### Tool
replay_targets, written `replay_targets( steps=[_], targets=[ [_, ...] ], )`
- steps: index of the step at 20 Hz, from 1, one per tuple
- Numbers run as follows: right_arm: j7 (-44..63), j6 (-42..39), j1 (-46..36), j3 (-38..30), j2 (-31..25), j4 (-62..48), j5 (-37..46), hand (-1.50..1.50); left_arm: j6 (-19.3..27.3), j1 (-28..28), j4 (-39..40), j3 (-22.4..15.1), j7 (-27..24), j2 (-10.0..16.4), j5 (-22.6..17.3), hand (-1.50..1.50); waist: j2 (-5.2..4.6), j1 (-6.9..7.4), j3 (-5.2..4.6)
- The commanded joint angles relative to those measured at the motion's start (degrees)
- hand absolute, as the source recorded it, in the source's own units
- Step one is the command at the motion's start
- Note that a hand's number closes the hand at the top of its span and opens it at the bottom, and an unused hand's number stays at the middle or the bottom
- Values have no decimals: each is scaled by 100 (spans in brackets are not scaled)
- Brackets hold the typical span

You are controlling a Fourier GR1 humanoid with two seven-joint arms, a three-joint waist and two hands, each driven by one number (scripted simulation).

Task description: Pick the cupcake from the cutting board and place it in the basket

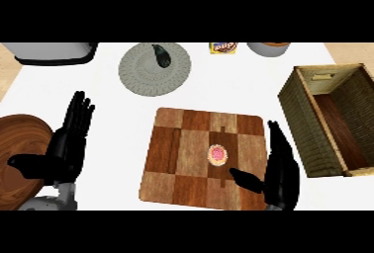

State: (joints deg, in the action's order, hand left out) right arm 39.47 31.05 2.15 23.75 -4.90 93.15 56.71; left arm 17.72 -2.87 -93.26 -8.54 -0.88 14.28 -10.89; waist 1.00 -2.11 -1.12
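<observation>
A pink-topped cupcake sits near the middle of the cutting board. The right hand, fingers straight and grasping nothing, lies over the board's right edge, between the cupcake and the basket. The left hand rests with fingers released near the counter's left edge. At the far edge, a yellow packet and a grey pot are cut off.

White counter, tan floor
</observation>
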Motion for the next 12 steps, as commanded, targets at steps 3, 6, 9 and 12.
replay_targets(
  steps=[3, 6, 9, 12],
  targets=[
    [1820, -2017, -361, 434, 361, 651, 740, -150, -94, 158, -3, -79, -132, -44, -13, 0, -5, 172, 15],
    [2778, -3131, -722, 795, 477, 1293, 685, -150, -124, 21, 65, -27, -64, -38, -65, 0, -27, 157, 46],
    [3843, -3792, -1134, 1155, 483, 1808, 555, -150, -153, 176, -201, -134, -8, -4, -22, 0, -10, 278, 73],
    [4497, -4363, -1687, 942, 485, 1929, 416, -150, -45, 109, -175, -224, -94, -171, 67, 0, -51, 274, 80]
  ],
)
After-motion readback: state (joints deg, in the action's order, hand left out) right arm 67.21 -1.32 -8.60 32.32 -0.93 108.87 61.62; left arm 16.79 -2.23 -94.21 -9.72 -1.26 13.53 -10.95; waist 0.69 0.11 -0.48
